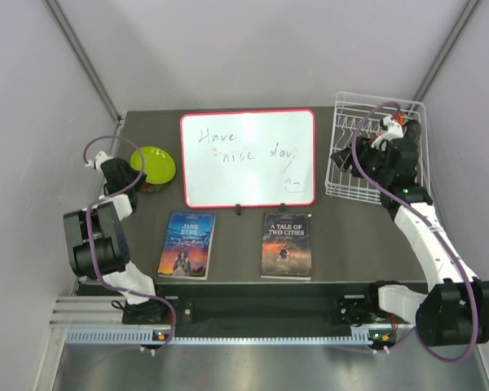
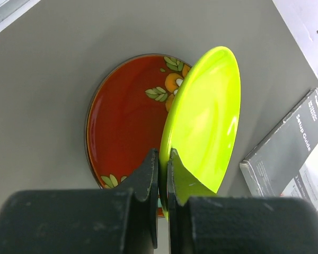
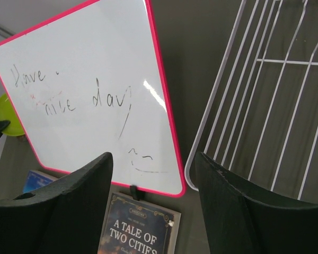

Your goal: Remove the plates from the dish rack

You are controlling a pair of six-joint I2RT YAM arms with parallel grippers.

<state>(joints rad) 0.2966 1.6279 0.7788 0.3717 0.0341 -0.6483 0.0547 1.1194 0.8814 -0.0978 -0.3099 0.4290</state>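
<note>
Green plate [image 2: 206, 116] over red plate [image 2: 122, 121], beside whiteboard [image 1: 248, 159]

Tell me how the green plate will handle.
The green plate looks rigid: pinched only at its rim by the left gripper, it shows no bend. Its glossy surface is probably slippery in that grip. Tilted on edge over the red plate, it could chip if dropped.

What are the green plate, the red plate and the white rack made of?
The lime green plate looks like glazed ceramic or hard plastic: smooth, with bright glare. The red plate looks glazed too, with painted flowers. The dish rack looks like white-coated metal wire.
</note>
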